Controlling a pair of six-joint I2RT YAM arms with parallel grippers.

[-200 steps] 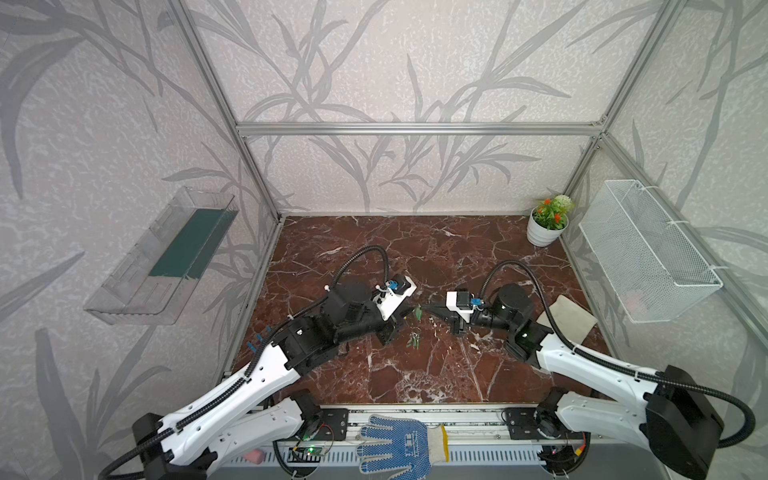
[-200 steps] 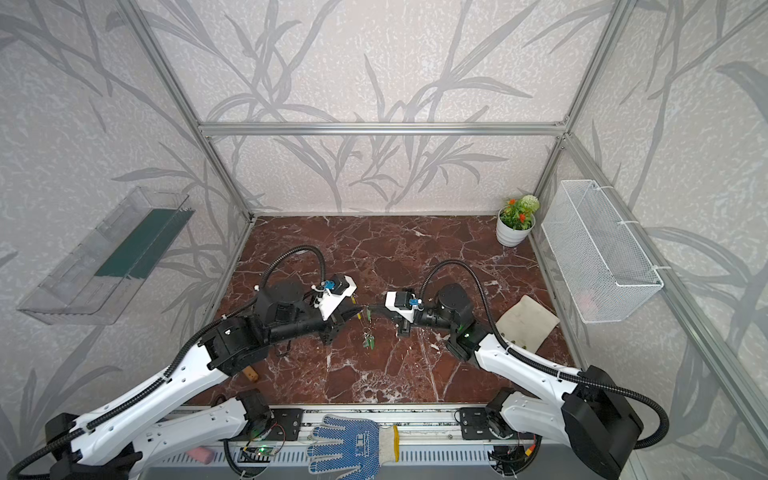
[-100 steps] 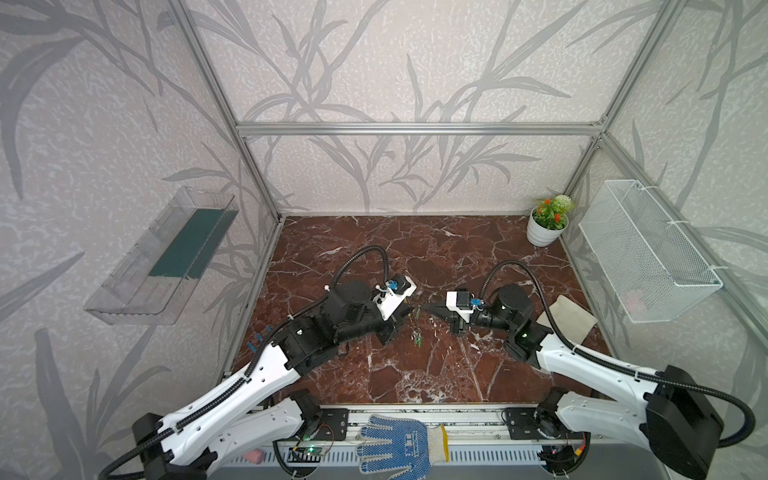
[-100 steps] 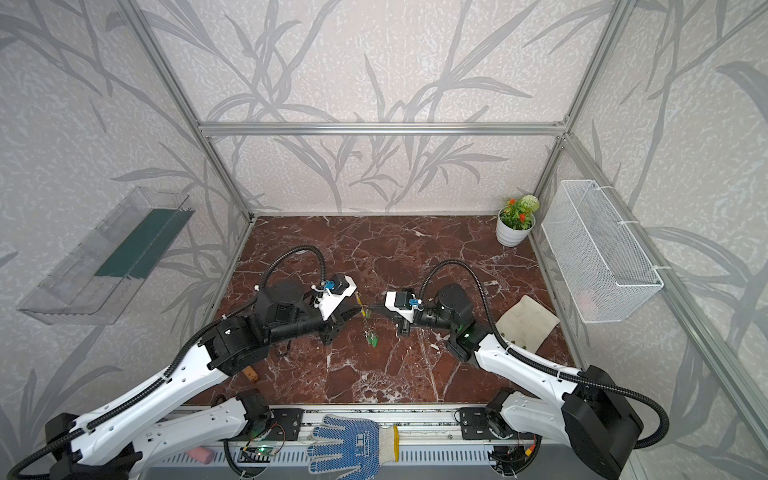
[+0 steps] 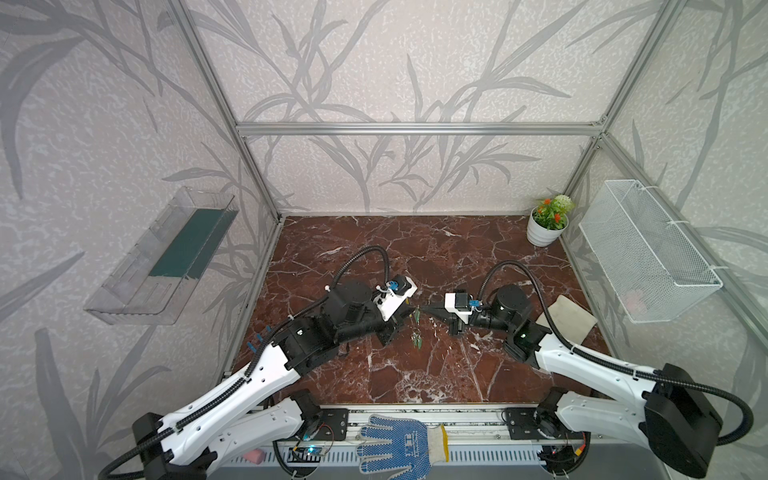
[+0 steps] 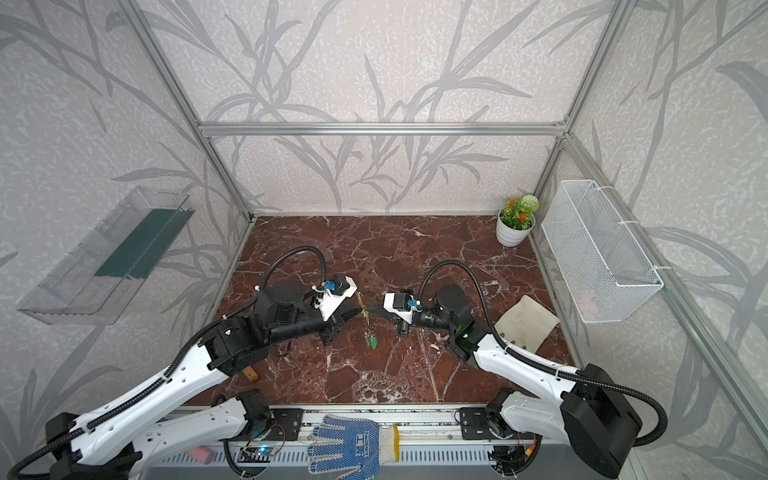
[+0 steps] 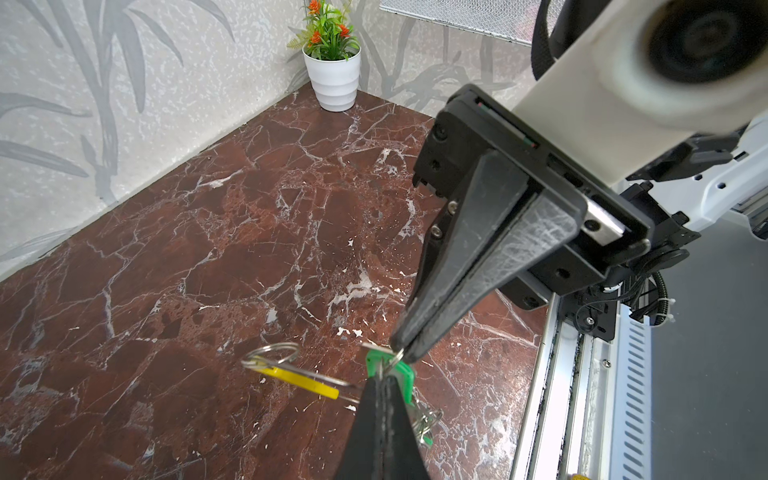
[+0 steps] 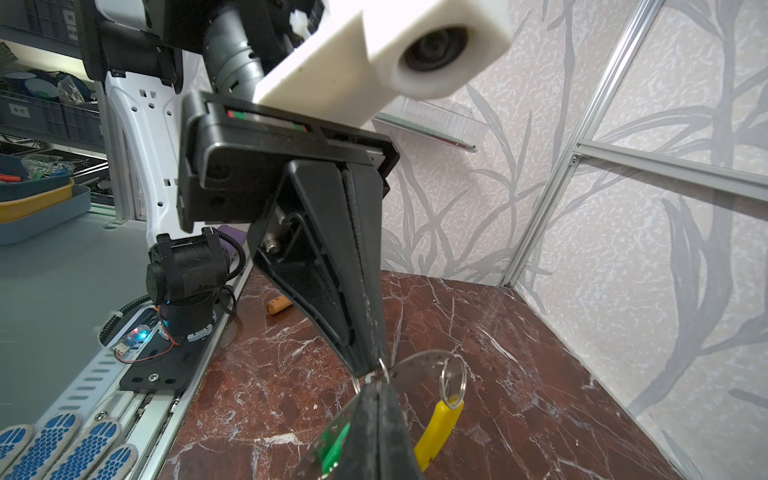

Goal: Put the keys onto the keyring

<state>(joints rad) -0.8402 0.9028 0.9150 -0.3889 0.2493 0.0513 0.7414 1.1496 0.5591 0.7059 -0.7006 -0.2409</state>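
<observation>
Only a slight shift is seen over the last second. The keys (image 5: pixel 417 341), hung below the keyring (image 8: pixel 419 358), are carried a little toward the right arm's side in both top views. They are now found almost straight beneath the spot where the left end effector (image 8: pixel 372 365) and the right end effector (image 7: pixel 402 351) meet.

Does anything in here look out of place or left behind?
A blue-dotted work glove lies draped over the front rail, off the marble floor. A small orange-brown stub lies loose at that floor's front left.
</observation>
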